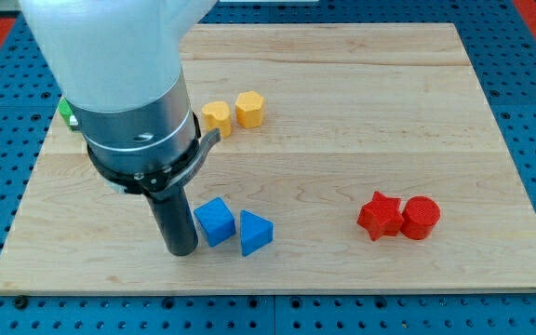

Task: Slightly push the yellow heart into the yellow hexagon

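Observation:
The yellow heart (217,117) lies in the upper middle of the wooden board, just left of the yellow hexagon (249,109); the two are almost touching. My tip (181,250) rests on the board well below them, towards the view's bottom, right next to the left side of the blue cube (215,221). The arm's grey and white body hides the board to the upper left of the tip and partly covers the area left of the heart.
A blue triangular block (255,233) sits right of the blue cube. A red star (380,216) and a red cylinder (421,218) sit together at the lower right. A green block (64,112) peeks out behind the arm at the left.

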